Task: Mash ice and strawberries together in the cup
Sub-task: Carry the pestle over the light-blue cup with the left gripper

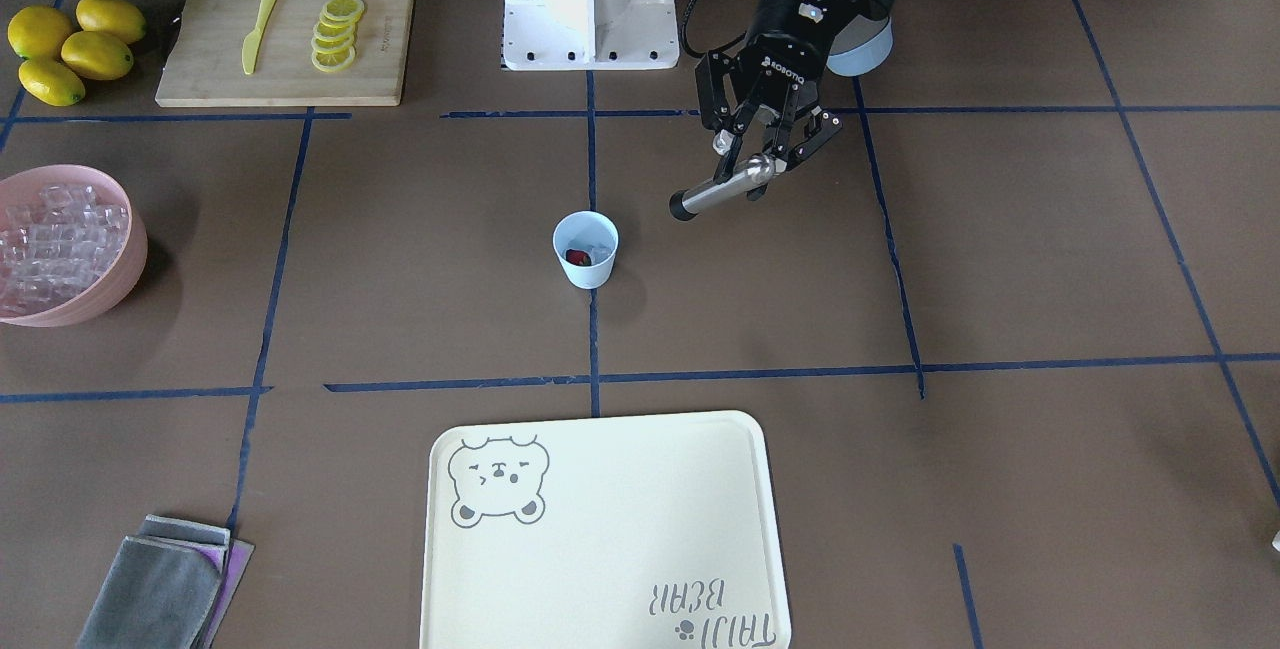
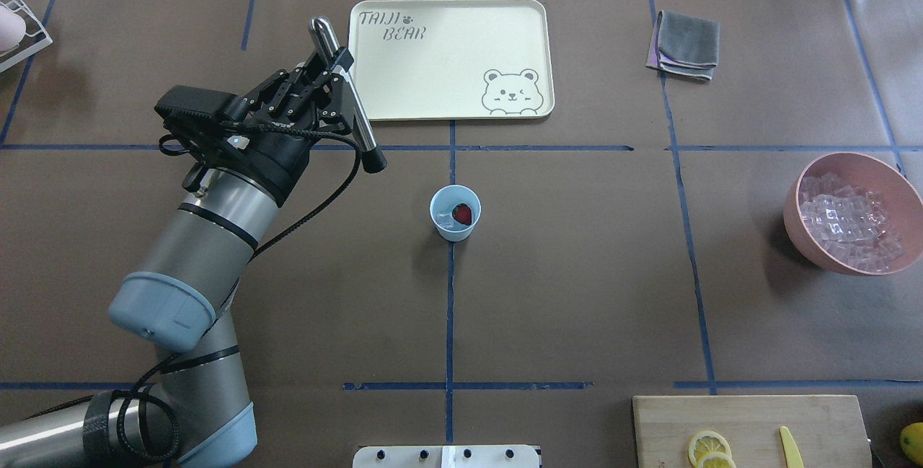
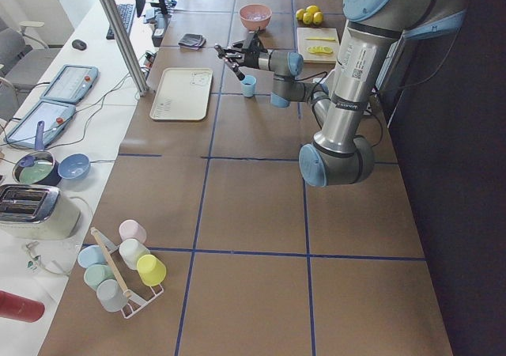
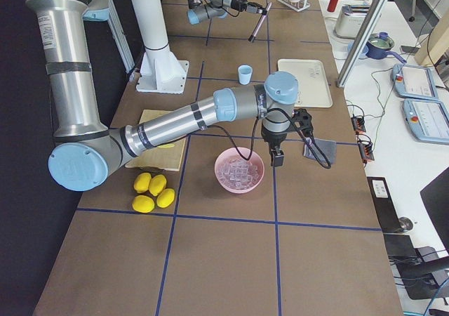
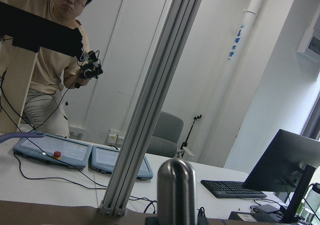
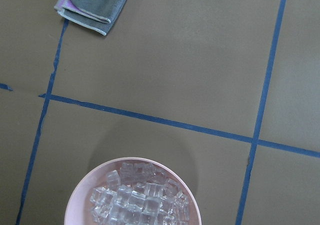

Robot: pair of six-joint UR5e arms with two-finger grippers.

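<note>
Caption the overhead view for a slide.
Left gripper holds a metal muddler, not yet over the blue cup of strawberry and ice.
</note>
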